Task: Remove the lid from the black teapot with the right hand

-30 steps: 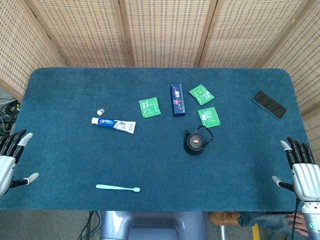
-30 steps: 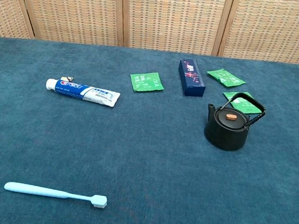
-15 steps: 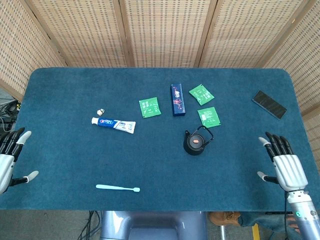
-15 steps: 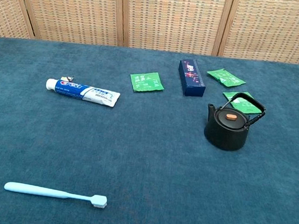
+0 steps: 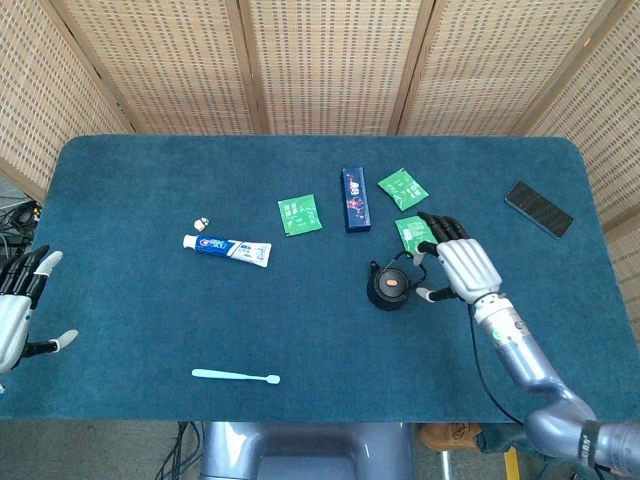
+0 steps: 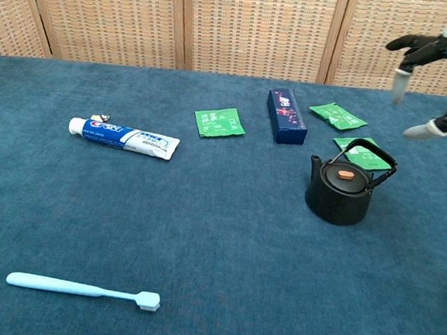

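The black teapot (image 5: pixel 390 285) (image 6: pixel 338 192) stands on the blue table, right of centre, its lid (image 5: pixel 392 284) (image 6: pixel 345 174) with an orange knob in place and its wire handle tipped back. My right hand (image 5: pixel 456 263) (image 6: pixel 438 54) hovers open just right of the pot and well above it, fingers spread, touching nothing. My left hand (image 5: pixel 15 312) is open at the table's left edge, far from the pot.
Three green sachets (image 5: pixel 300 214) (image 5: pixel 403 188) (image 5: pixel 415 234) and a dark blue box (image 5: pixel 355 199) lie behind the teapot. A toothpaste tube (image 5: pixel 228 247) and a pale blue toothbrush (image 5: pixel 236 376) lie to the left. A black phone (image 5: pixel 539 208) sits at the right.
My right hand has swung in from the table's right edge towards the left, arriving beside and above the teapot. The left hand has barely moved.
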`<state>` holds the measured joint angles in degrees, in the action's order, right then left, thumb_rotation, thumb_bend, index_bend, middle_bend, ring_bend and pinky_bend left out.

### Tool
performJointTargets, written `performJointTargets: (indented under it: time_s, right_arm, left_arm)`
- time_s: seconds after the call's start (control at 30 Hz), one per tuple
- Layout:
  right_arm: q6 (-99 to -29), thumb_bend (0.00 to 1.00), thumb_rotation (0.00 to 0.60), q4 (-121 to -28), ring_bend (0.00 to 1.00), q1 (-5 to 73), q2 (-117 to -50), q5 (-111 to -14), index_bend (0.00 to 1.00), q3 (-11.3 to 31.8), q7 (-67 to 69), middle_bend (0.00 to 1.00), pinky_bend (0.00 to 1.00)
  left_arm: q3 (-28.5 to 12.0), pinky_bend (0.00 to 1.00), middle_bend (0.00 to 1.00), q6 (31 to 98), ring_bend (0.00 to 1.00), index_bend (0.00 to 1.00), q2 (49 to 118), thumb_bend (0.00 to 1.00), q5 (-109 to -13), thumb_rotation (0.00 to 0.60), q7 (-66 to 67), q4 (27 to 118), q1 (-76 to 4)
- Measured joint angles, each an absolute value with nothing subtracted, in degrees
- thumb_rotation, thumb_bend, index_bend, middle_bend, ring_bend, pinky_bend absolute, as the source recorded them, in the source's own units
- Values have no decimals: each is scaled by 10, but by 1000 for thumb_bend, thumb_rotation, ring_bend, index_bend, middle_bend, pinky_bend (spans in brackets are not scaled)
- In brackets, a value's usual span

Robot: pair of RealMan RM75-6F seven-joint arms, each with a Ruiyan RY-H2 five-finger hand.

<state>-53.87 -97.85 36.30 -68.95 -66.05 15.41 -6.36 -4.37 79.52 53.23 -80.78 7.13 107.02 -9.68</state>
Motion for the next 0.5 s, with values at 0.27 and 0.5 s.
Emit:
performJointTargets:
  time_s: [0.27, 0.5]
  right_arm:
    - [-503, 455, 600, -947, 0, 440, -767, -532, 507, 165, -184, 0, 0]
    - [-501, 464, 600, -902, 0, 467, -812, -479, 500, 145, -237, 0, 0]
  left_arm:
    - [-49, 0, 0, 778, 0, 0, 536, 0, -788, 600, 75, 1066, -107]
    - [-51, 0, 0, 772, 0, 0, 536, 0, -783, 600, 74, 1064, -111]
